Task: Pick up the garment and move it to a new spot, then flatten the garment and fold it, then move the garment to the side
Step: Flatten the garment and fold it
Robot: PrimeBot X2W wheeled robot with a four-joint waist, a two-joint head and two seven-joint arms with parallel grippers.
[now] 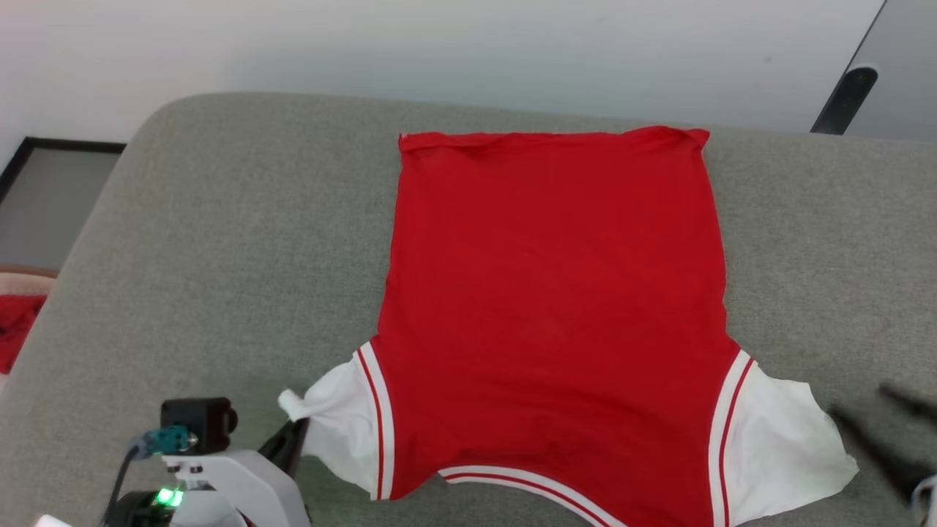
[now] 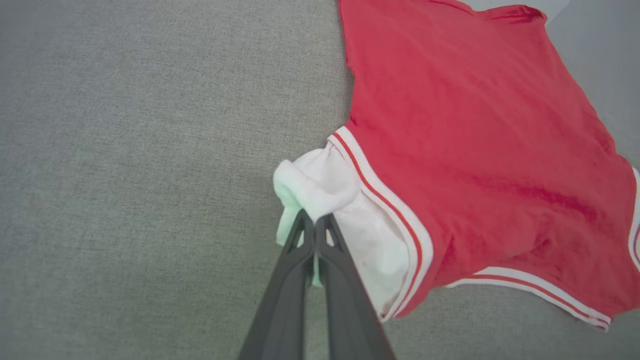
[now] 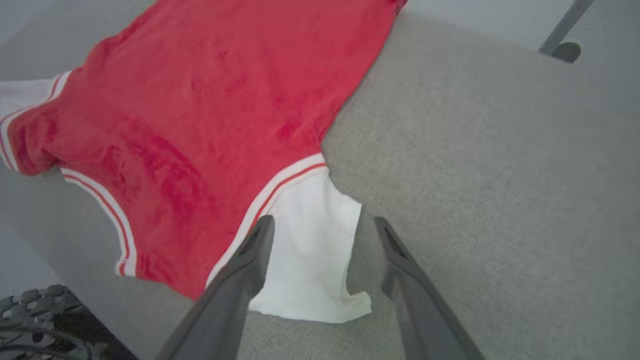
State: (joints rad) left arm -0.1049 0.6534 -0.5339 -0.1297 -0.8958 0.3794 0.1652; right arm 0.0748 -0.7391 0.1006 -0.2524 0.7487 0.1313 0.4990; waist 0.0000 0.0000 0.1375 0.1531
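1. The grey padded surface (image 1: pixel 219 219) takes up most of my head view, with pale wall behind it.
2. The garment (image 1: pixel 556 293) lies spread flat on that surface, right of its centre. Its hem is at the far side and its striped neckline is toward me, running off the bottom edge of the view. The red body is smooth apart from a small fold at the far right corner of the hem.
3. The right sleeve (image 1: pixel 783 439) lies open and flat, while the left sleeve (image 1: pixel 337 424) is bunched and pulled to a point.
4. My left gripper (image 2: pixel 315 220) has its fingers pressed together, pinching the tip of that left sleeve, and white cloth bulges just past the fingertips.
5. My right gripper (image 3: pixel 324 222) has its fingers spread wide and holds nothing. In its wrist view one finger is over the right sleeve's striped inner edge and the other is over bare grey fabric. Neither touches down.
6. A scrap of red cloth (image 1: pixel 15 329) shows at the far left edge, off the surface and well apart from the garment.
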